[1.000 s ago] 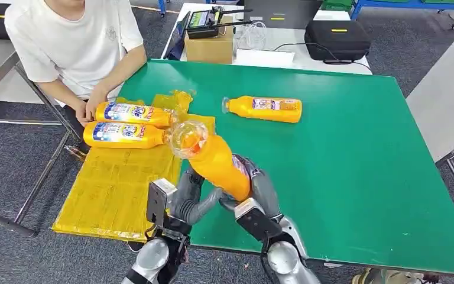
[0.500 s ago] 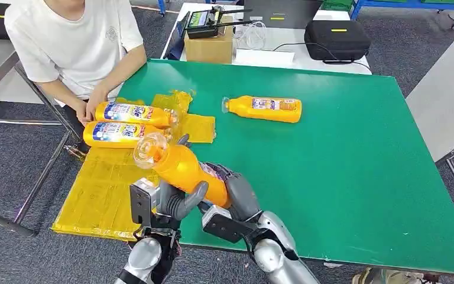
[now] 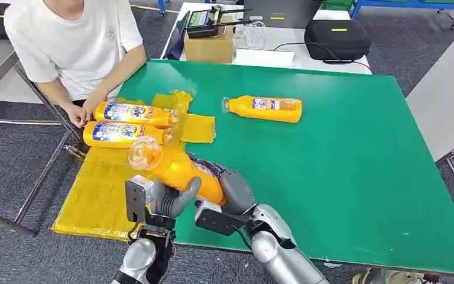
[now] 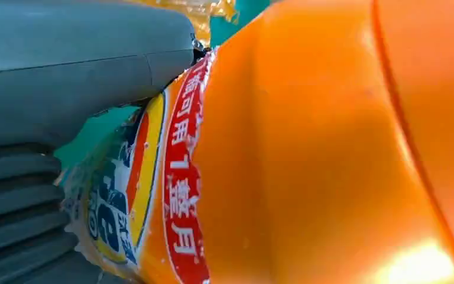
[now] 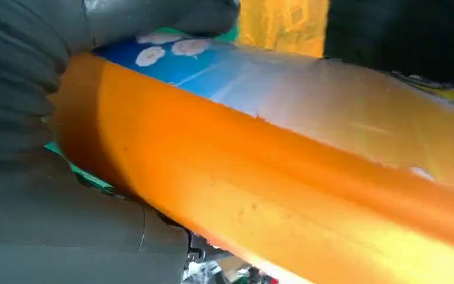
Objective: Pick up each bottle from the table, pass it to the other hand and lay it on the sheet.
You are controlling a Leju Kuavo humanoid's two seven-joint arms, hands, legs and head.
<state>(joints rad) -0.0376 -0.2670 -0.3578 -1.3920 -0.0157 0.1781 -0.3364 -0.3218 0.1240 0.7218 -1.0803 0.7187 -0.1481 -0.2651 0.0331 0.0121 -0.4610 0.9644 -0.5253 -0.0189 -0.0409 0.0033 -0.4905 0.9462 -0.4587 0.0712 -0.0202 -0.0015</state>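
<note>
- Person [image 3: 74, 41] sits at the far left of the table, hands resting at the sheet's edge beside the laid bottles.
- Sheet [image 3: 103, 195]: yellow, spread over the left part of the green table [image 3: 343, 177] and hanging past its left edge.
- Two bottles [image 3: 131, 112] lie flat on the sheet's far end, side by side and touching or nearly so. Judged as done.
- Left hand [image 3: 174, 198]: fingers curled up around the lower body of the held bottle [image 3: 180, 168]; the left wrist view has the thumb pressed against the label. It grips the bottle.
- Held bottle: tilted, clear cap end raised toward the sheet, up off the table just at the sheet's near right edge.
- Right hand [image 3: 233, 189]: wrapped on the same bottle's base end; the right wrist view has fingers closed over the body. It is letting go.
- Judgement: this is mid-handover, both hands sharing the third bottle; release by the right hand and the laying down are not yet done.
- Last bottle [image 3: 263, 109] lies on its side on bare green, its cap end close to the sheet's right edge, untouched.
- Tally, as judged: two laid, one in transfer, one left to pick up.
</note>
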